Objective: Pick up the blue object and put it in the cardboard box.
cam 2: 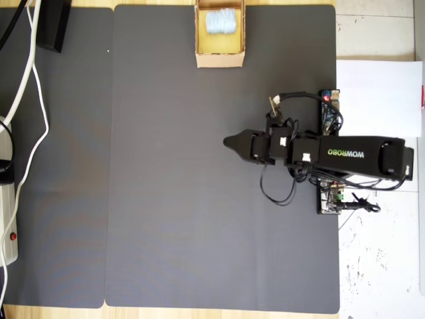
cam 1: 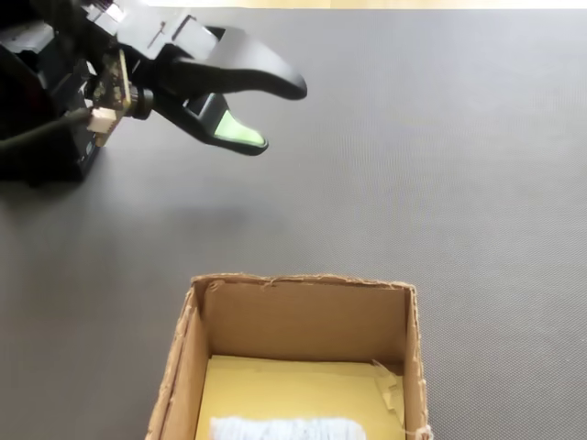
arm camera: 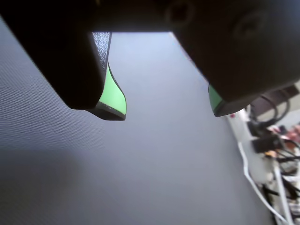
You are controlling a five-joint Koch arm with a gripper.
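dark grey matting (cam 2: 166, 199) covers the tabletop, with the cardboard box (cam 2: 220, 58) at its far edge in the overhead view and the blue object (cam 2: 220, 21) lying inside it on the yellowish floor. well apart from the box, the gripper (cam 1: 275, 115) hangs above bare mat, its green-padded jaws spread wide and holding nothing.
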